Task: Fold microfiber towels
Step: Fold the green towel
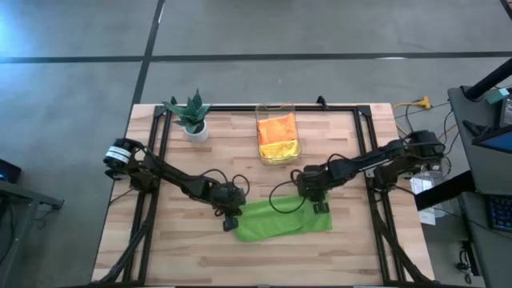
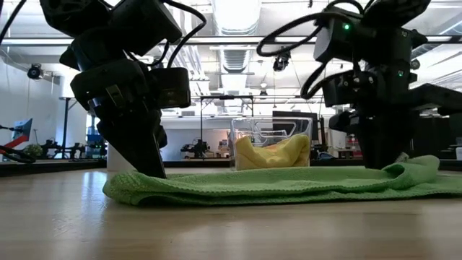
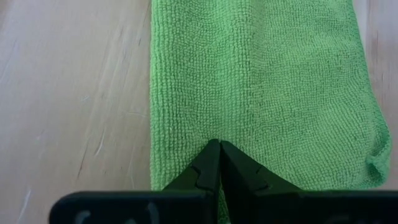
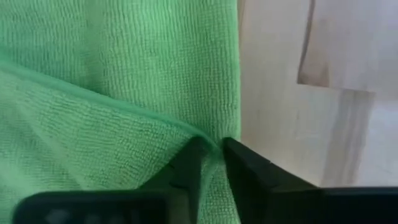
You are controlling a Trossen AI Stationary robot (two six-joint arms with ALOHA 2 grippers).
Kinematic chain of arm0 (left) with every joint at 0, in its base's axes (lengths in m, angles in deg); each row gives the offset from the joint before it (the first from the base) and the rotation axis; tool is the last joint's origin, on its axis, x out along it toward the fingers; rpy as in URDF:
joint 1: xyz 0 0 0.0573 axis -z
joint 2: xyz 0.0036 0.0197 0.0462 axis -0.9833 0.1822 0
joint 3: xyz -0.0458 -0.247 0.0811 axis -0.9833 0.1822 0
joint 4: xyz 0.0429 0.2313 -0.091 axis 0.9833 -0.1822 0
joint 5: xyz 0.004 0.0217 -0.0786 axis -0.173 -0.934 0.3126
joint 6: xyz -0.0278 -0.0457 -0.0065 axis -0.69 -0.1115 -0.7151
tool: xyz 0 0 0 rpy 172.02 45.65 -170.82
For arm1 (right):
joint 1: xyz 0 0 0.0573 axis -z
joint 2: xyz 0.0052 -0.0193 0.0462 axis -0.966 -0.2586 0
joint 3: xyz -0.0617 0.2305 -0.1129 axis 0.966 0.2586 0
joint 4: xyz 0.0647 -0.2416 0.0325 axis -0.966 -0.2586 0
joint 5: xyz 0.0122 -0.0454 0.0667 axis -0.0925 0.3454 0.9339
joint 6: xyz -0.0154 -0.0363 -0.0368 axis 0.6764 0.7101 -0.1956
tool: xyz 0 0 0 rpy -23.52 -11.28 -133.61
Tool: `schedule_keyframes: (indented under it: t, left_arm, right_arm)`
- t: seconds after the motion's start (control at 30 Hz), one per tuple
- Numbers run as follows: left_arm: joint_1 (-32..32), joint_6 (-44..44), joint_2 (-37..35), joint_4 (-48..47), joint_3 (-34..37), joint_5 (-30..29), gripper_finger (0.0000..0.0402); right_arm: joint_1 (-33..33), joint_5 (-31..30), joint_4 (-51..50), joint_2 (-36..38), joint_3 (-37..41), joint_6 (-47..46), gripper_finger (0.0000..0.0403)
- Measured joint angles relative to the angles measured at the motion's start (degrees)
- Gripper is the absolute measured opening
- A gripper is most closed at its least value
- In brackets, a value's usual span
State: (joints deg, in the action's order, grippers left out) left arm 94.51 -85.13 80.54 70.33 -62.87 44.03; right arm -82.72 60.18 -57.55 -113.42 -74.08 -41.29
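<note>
A lime green towel (image 1: 282,222) lies folded in a long strip near the front middle of the table (image 1: 160,248). The left gripper (image 3: 219,148) is closed on its left end. The right gripper (image 4: 213,146) appears to pinch a raised edge at its right end. Orange and yellow towels (image 1: 278,136) sit in the clear bin (image 1: 276,110) farther back.

lime green towel (image 1: 280,222), dark arms

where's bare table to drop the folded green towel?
Free: the table strip in front of the green towel, and the patch between plant and bin. Crowded: mid-table, left gripper and right gripper at the towel's ends.
</note>
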Motion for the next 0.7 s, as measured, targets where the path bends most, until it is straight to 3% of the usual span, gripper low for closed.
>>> schedule_keyframes:
  t: [0.17,0.7]
  left_arm:
    - [0.0,0.02,0.0,0.0,-0.02,0.03,0.0001]
    - [0.0,0.26,0.0,0.49,0.2,0.11,0.0001]
  right_arm:
    - [0.14,-0.69,-1.33,2.38,-1.27,-0.12,0.0015]
    - [-0.04,-1.9,-8.29,13.52,-2.03,-5.54,0.0009]
